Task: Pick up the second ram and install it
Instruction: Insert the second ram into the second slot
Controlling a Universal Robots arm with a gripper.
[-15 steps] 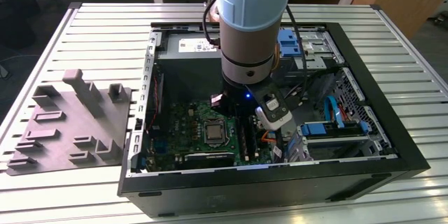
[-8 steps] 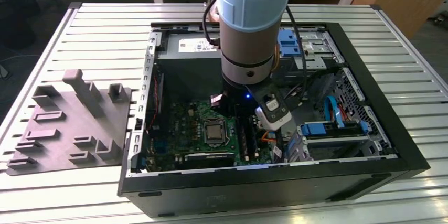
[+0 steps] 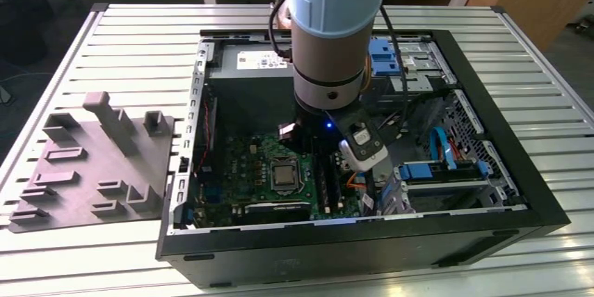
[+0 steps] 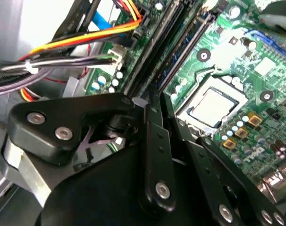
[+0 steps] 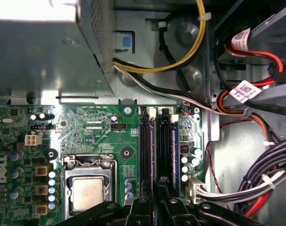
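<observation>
First wrist view looks down past the gripper (image 5: 157,188) onto the motherboard (image 5: 100,127), with the processor socket (image 5: 89,190) as the handiest landmark. Just beside that socket, on its cable side, run the memory slots, and the gripper sits low over their near end. A dark, thin stick stands on edge in the second slot from the socket. I take it for the second ram (image 5: 152,141), though I cannot tell whether it is fully seated. Whether the gripper is clenched on the stick, pressing it or released, the pictures do not settle, so I cannot tell. The main danger, to my mind, is a skewed push: if the stick leans or its notch misses the slot's key, downward force could bend it, chip its edge or flex the board beside the socket. One end could also seat while the other rides high, which a clip not swung clear would cause. Beyond the slots from the socket lies a bundle of cables (image 5: 249,186) with a white plug (image 5: 195,184) — close enough, I judge, to catch the wrist or be dragged across the slots.
</observation>
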